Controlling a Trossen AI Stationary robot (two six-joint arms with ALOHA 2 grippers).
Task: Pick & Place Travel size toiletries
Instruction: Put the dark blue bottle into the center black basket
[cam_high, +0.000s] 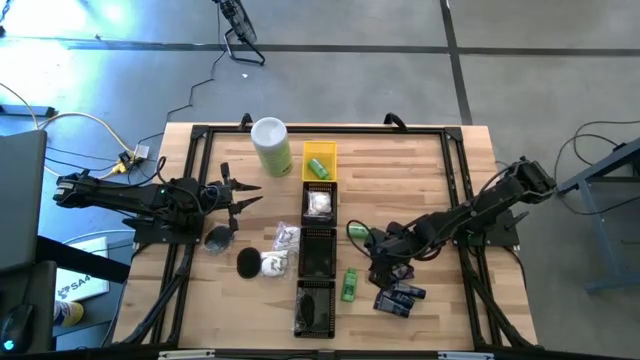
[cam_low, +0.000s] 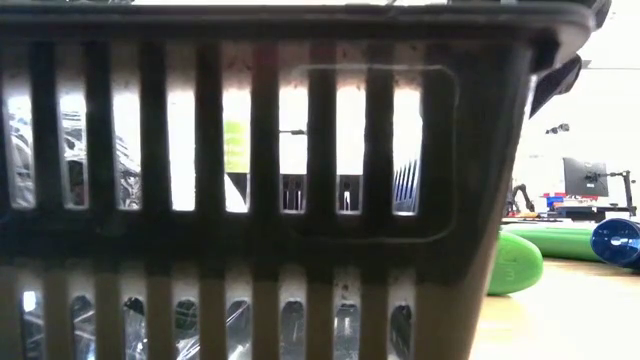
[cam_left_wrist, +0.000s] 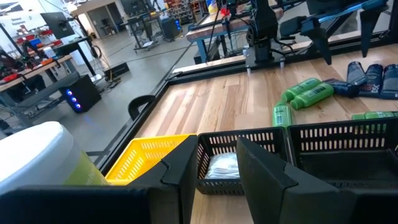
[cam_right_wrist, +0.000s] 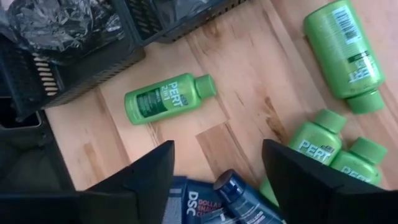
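Observation:
Travel size toiletries lie scattered on the wooden table. Green bottles (cam_right_wrist: 168, 98) (cam_right_wrist: 345, 46) (cam_right_wrist: 317, 140) and dark blue tubes (cam_right_wrist: 227, 196) lie flat on their sides under my right gripper (cam_right_wrist: 217, 149). It hangs open, pointing steeply down, above the tubes (cam_high: 400, 298), right of the tray column. White wrapped pieces (cam_high: 283, 240) and black pucks (cam_high: 247, 262) lie left of the trays. My left gripper (cam_left_wrist: 216, 146) waits open and level at the table's left (cam_high: 245, 195), with nothing between its fingers.
A column of small trays runs down the table's middle: a yellow one (cam_high: 320, 160) holding a green bottle, a black one (cam_high: 320, 204) holding white wrapped pieces, and two more black ones (cam_high: 318, 250) (cam_high: 315, 305). A tall pale-green canister (cam_high: 271, 145) stands at the far left of them.

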